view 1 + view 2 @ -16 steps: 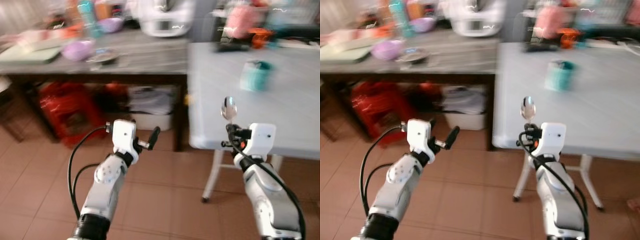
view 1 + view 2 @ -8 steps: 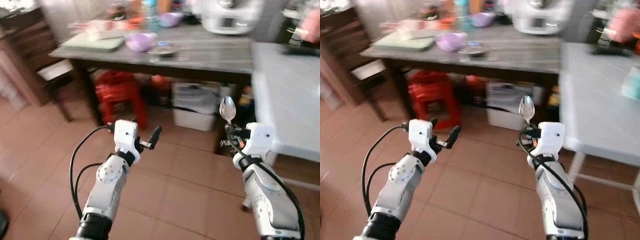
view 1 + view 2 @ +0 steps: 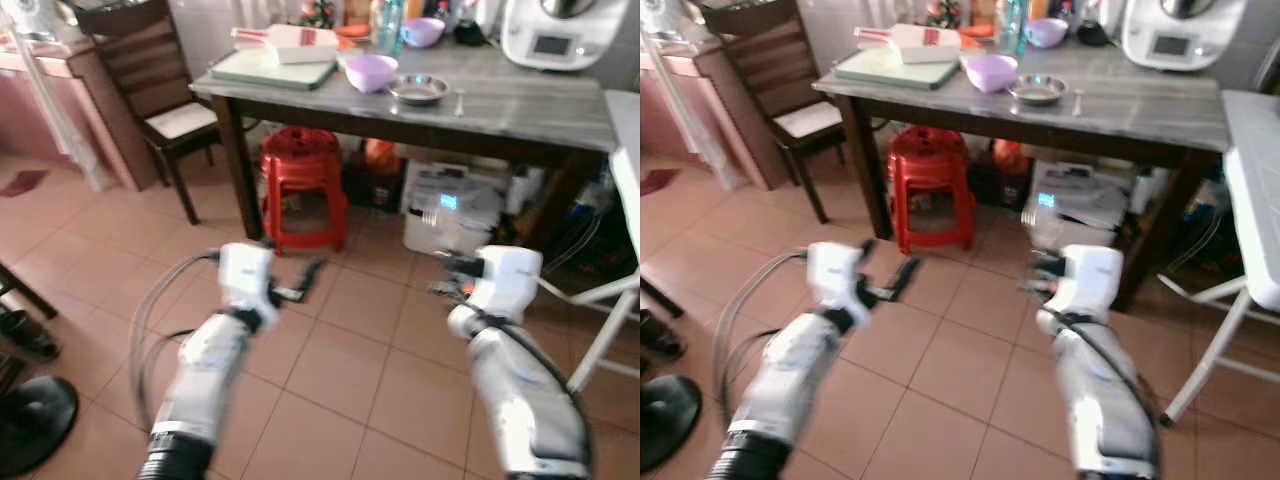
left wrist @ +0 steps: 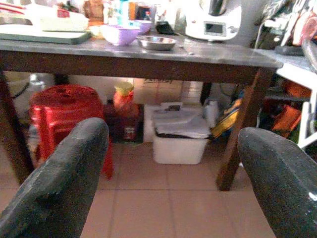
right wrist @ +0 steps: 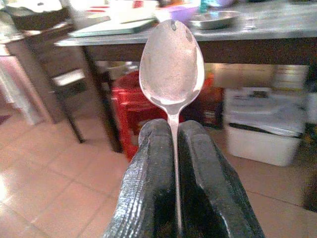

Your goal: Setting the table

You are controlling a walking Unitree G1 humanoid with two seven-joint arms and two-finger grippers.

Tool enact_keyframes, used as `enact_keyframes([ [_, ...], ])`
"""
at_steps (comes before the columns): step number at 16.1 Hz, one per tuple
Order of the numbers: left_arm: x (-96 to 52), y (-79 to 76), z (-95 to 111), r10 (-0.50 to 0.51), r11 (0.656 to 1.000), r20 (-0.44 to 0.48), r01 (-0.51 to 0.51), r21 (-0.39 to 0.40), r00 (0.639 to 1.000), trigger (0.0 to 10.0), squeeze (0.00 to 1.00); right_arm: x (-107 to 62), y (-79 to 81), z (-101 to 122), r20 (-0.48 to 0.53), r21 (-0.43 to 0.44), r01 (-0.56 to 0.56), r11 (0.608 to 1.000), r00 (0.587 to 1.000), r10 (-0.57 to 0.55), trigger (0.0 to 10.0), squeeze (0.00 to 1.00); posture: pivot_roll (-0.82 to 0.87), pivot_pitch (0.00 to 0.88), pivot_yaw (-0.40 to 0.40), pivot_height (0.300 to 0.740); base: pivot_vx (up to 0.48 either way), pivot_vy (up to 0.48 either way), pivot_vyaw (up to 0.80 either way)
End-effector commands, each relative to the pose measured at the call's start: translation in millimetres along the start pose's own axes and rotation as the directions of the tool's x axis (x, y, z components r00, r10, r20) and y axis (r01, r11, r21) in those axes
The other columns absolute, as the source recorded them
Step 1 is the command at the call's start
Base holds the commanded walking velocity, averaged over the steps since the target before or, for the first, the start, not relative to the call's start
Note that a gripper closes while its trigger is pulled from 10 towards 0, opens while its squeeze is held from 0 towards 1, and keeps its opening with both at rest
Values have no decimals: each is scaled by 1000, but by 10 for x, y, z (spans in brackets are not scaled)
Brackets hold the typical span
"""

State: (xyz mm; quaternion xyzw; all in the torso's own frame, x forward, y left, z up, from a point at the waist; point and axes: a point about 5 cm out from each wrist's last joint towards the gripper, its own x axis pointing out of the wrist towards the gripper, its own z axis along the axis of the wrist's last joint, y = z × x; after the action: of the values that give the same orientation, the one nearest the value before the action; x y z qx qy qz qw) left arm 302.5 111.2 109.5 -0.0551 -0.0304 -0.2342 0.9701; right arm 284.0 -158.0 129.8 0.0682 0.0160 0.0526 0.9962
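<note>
— So which step is this?

— Carrying, I'd judge. The right gripper (image 5: 176,163) has its fingers (image 5: 148,183) pinched together on the handle of the spoon (image 5: 172,64), out over the tiled floor, well short of the grey bench (image 3: 520,105).

— Which way does the spoon lie?

— Its long axis runs along the fingers, bowl end pointing away from the wrist towards the bench.

— And the left gripper (image 4: 168,168)?

— Fingers wide apart, holding nothing. Next, probably: walk up and pick a bare spot to lay the spoon.
</note>
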Motion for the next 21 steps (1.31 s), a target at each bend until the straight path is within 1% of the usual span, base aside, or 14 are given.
enact_keyframes([
  [1,18,-55,48,-30,1000,22,30,-2,999,10000,0,-3,-50,61,23,-8,16,1000,1000,-16,10000,0,-41,28,56,740,379,0,0],
  [4,14,-80,51,-57,998,27,58,-22,998,10000,0,-5,-56,53,19,4,20,1000,1000,-20,10000,0,-41,27,57,740,480,0,0],
  [14,10,-116,47,-76,996,27,77,-34,997,10000,0,-8,-55,76,32,-8,18,1000,999,-18,10000,0,-44,27,54,740,480,0,0],
  [18,7,-127,54,-86,996,28,86,-27,996,10000,0,-33,-69,86,38,-4,41,999,998,-41,10000,0,-47,27,56,740,480,0,0],
  [21,7,-120,56,-86,996,27,87,-26,996,10000,0,-35,-76,91,44,-2,44,999,998,-44,10000,0,-47,24,56,740,480,0,-792],
])
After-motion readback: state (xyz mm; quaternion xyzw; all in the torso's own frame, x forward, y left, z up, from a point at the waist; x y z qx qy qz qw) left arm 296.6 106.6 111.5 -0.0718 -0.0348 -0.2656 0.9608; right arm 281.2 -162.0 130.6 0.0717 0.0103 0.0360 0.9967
